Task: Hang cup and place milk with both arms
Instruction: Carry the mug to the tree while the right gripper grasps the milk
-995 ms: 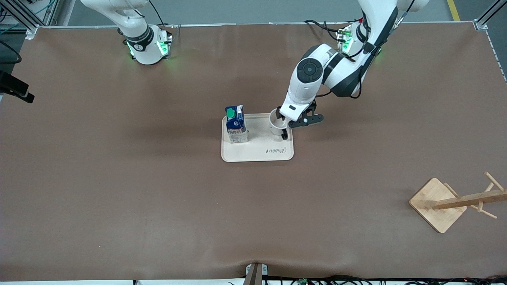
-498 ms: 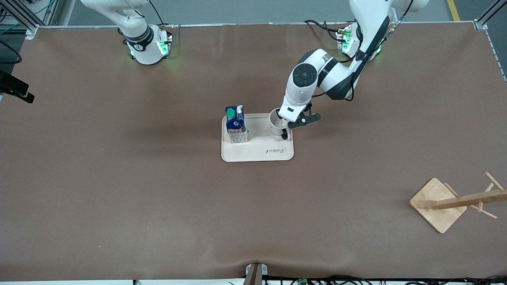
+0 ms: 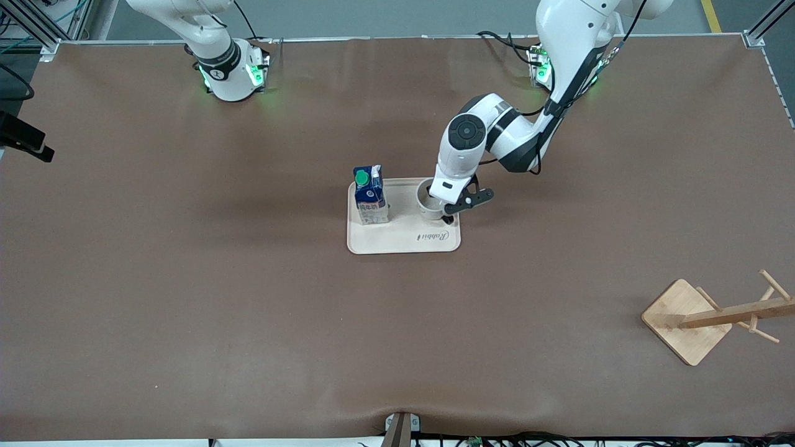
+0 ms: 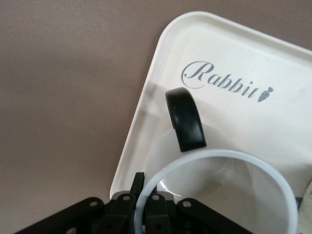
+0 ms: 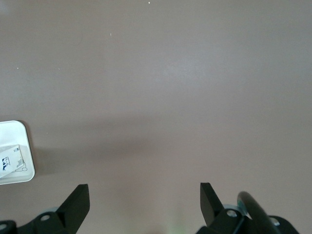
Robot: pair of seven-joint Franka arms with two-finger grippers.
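While the right gripper (image 5: 141,202) waits wide open, the left gripper (image 3: 442,208) pinches the cup (image 3: 428,203) on the tray (image 3: 404,242).

Glossy cup (image 4: 219,190); matt table (image 3: 186,279)

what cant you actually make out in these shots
- Cup: the front view has the left arm's wrist over part of it; the left wrist view cuts off its rim. No face visible.
- Left gripper: its fingertips are closed on the cup's rim, but the grip's firmness is unclear.
- Milk: label lettering too small.
- Wooden rack: cut off by the front view's edge.
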